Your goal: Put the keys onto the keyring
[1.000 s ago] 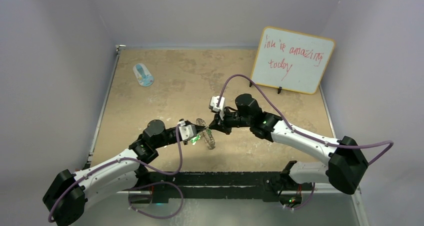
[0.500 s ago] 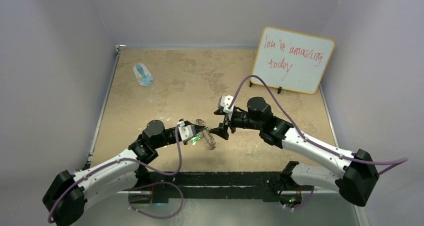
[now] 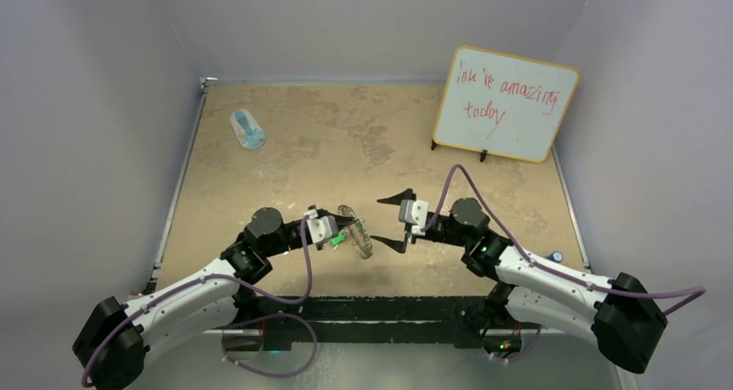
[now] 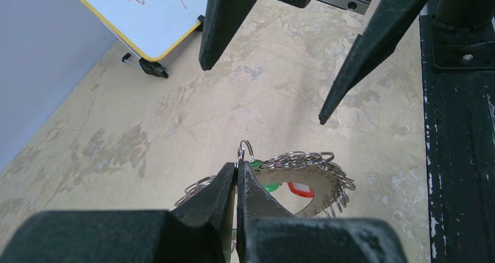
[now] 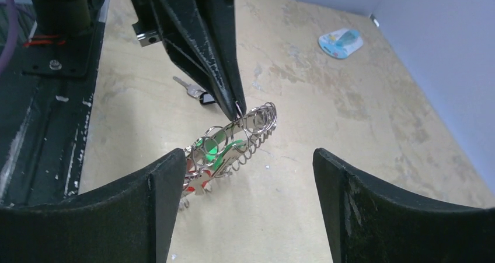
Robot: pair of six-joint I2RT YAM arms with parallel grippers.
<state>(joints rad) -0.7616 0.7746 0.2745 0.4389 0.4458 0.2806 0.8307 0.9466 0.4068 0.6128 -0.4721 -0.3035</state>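
Ring (image 3: pixel 360 238) sits mid-frame in the top view, tipped up on edge. Can't tell if its low end touches the counter (image 3: pixel 302 148).

Progress check: green key (image 5: pixel 220 146) and red key (image 4: pixel 299 188) are in with the ring, tags showing through and behind the wire loops. They look hung on it, so prob. two done. Exactly which loop each is on is too small to tell.

Black key (image 5: pixel 197 93) is the one left. It lies flat on the counter in the upper left of the R wrist view, behind the L arm's fingers, apart from the ring and on nothing. It doesn't show in the top view. So approx. two of three by my read: black still needs picking up and threading.

Now the pincers. L pincer (image 4: pixel 236 171) is clenched tight, jaws pressed together w/ one small wire loop at the ring's rim nipped between the tips. That pinch is what props the whole ring up.

R pincer (image 3: pixel 386 226) is released, jaws spread wide, nothing between them. It sits just right of the ring, tips aimed at it, touching neither ring nor keys.

Next job, I'd say, is for R to close on the ring and take it over while L lets go.
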